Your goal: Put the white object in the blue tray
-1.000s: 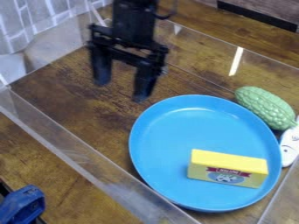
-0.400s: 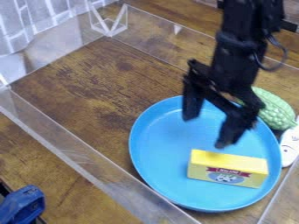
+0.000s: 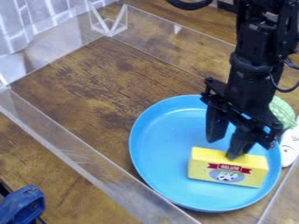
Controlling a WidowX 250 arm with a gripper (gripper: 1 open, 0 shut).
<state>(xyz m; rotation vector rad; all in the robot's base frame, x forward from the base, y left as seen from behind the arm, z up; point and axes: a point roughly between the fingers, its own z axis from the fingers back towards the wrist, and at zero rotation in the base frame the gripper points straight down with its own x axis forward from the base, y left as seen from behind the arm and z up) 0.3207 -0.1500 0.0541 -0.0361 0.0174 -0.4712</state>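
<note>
Your blue tray (image 3: 158, 149) sits nearest, holding only the yellow block (image 3: 229, 168) at its 4 o'clock. The gripper (image 3: 237, 140) hangs just above that block, jaws spread and empty. The white object (image 3: 289, 146) lies outside the rim at the tray's 3 o'clock, beside the green gourd (image 3: 281, 109), which sits farther back. You have nothing grasped yet: pickup and placement both remain.

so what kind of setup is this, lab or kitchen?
Likely a lab test cell: a wooden tabletop fenced by clear plastic walls, with toy props such as the blue tray and yellow block.
</note>
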